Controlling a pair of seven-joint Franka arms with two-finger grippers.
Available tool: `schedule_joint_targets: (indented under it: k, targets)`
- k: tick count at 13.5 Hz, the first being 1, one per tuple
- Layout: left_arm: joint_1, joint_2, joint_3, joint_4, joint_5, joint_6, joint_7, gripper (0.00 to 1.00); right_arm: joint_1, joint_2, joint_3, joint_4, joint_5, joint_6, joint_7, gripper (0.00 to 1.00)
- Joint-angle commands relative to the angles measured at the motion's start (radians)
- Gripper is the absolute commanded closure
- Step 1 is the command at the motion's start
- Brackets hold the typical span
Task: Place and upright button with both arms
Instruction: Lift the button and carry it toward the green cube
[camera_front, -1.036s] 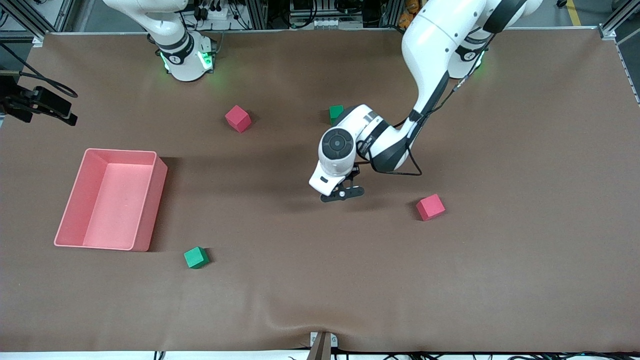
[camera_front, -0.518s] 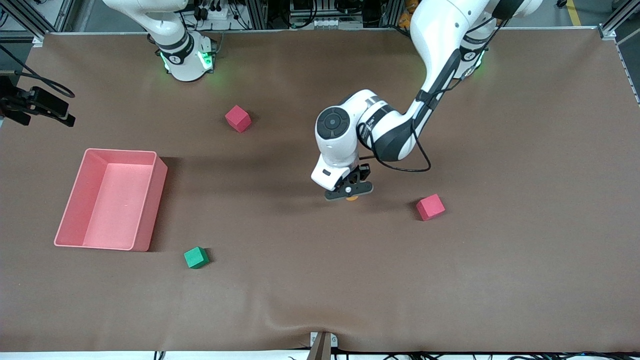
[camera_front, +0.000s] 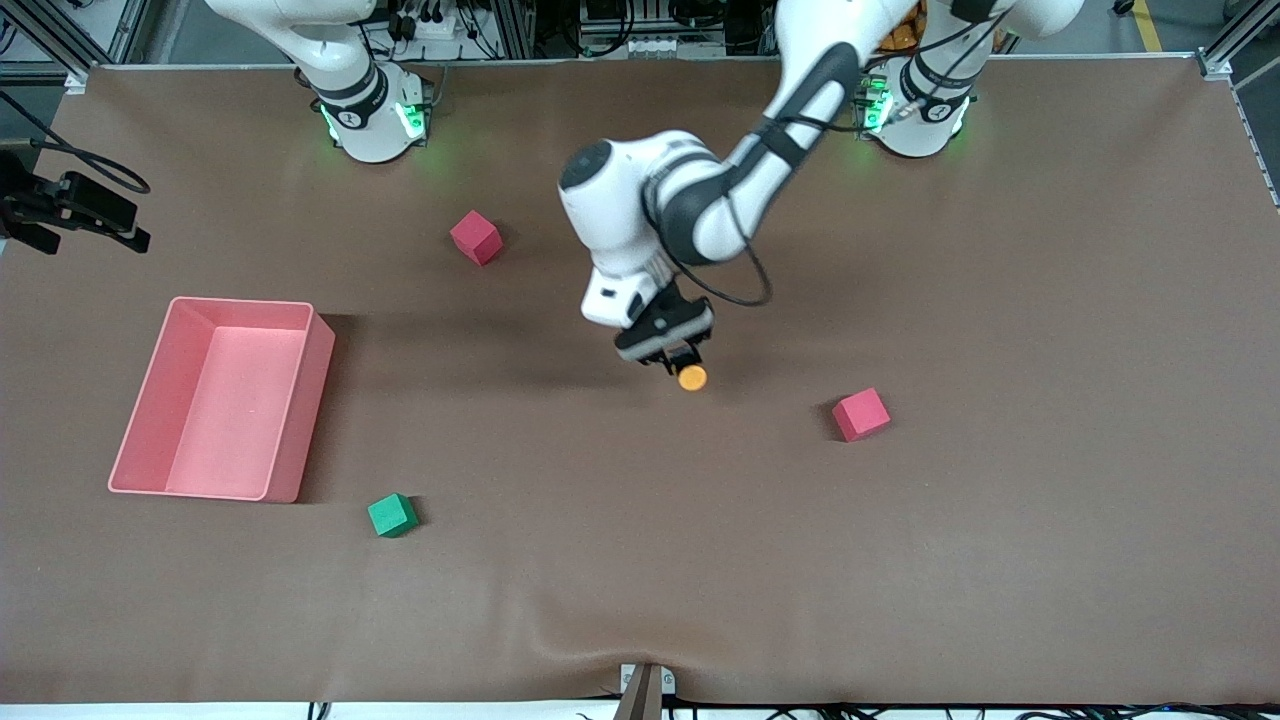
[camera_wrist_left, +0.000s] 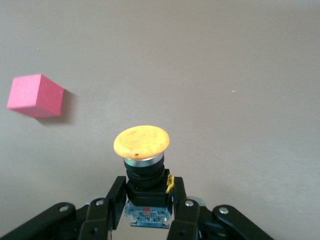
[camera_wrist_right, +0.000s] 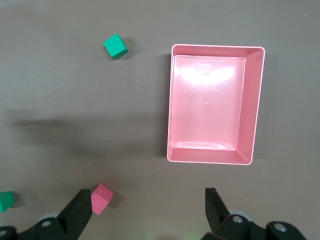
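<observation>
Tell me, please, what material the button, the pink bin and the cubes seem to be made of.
The button, held in the left claw: probably plastic, with a matte orange cap, a shiny metallic ring and a black body. The pink bin: likely glossy moulded plastic, since light glares off its floor. The red cube: apparently foam, dull, without shine.

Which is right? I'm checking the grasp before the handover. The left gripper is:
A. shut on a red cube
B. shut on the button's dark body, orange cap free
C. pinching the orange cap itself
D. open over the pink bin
B: in the left wrist view the left gripper clamps the button by its dark body, orange cap clear of the fingers.
</observation>
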Motion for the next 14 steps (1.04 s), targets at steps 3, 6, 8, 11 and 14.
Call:
schedule_joint_targets:
  k: [3,6,8,11,14]
  targets:
    - [-0.158,0.053,0.024,0.003,0.212,-0.068,-0.332,1.00,0.005,-0.032,-0.012,-0.028,0.005,-0.008,-0.011,0.00]
    - [-0.218,0.102,0.026,0.003,0.314,-0.088,-0.448,1.00,0.003,-0.038,-0.013,-0.032,0.005,-0.022,-0.013,0.00]
    - [-0.248,0.132,0.030,0.002,0.388,-0.131,-0.543,1.00,-0.007,-0.058,-0.015,-0.060,0.004,-0.022,-0.013,0.00]
    - [-0.297,0.190,0.032,0.000,0.449,-0.140,-0.689,1.00,-0.007,-0.059,-0.015,-0.061,0.004,-0.016,-0.013,0.00]
    - [-0.327,0.239,0.050,0.002,0.472,-0.160,-0.744,1.00,-0.012,-0.061,-0.015,-0.061,0.004,-0.019,-0.013,0.00]
